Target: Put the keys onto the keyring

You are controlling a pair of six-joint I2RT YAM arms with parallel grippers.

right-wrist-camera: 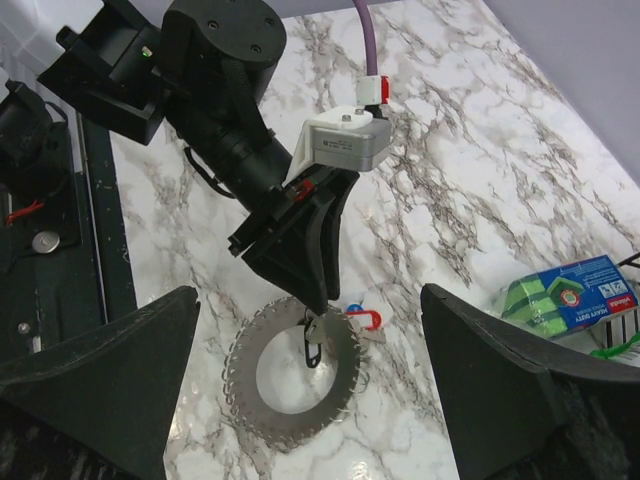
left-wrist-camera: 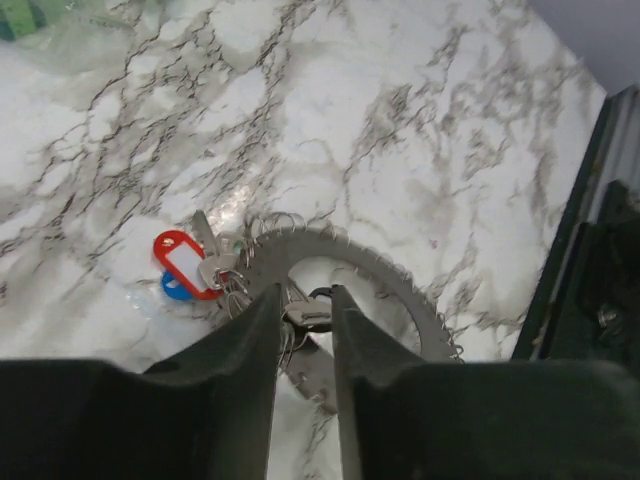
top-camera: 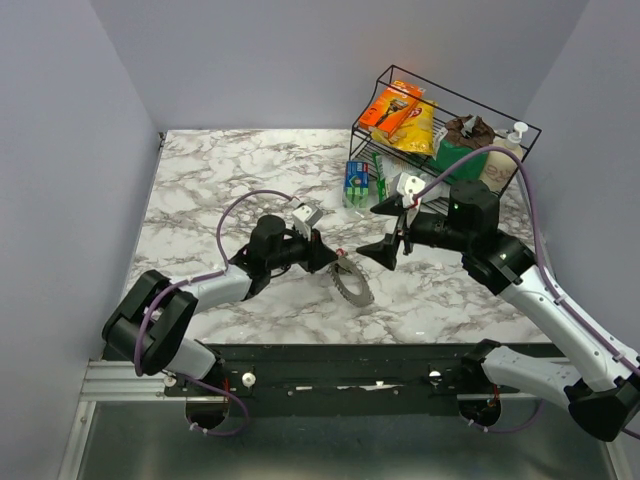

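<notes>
Keyring [top-camera: 352,283] hangs tilted from the left gripper above the marble table [top-camera: 200,190], near centre and a bit toward 6 o'clock in the top view. Its small silver loops [right-wrist-camera: 245,400] fan outward all round like saw teeth. A red tag [left-wrist-camera: 180,262] with a blue tag [left-wrist-camera: 176,291] under it sits just off the ring at about 11 o'clock in the top view, bunched with a few small rings and keys.

Left gripper [top-camera: 333,258] reaches in from 9 o'clock and is at the ring's 11 o'clock edge. In its wrist view the two fingers [left-wrist-camera: 250,340] stand narrowly parted, straddling a small silver piece [left-wrist-camera: 305,316] at the ring's inner edge.

Right gripper [top-camera: 388,230] hangs above the table at about 1 o'clock of the ring, apart from it — jaws spread wide, nothing between them. Its wrist view looks down on the ring and the left gripper's tip.

Blue-green box [top-camera: 356,180] sits at 12 o'clock of the ring, well apart, at the foot of a black wire rack [top-camera: 520,125] in the table's 1 o'clock corner. The rack holds an orange box [top-camera: 392,105] and a yellow bag [top-camera: 418,128], among other items.
</notes>
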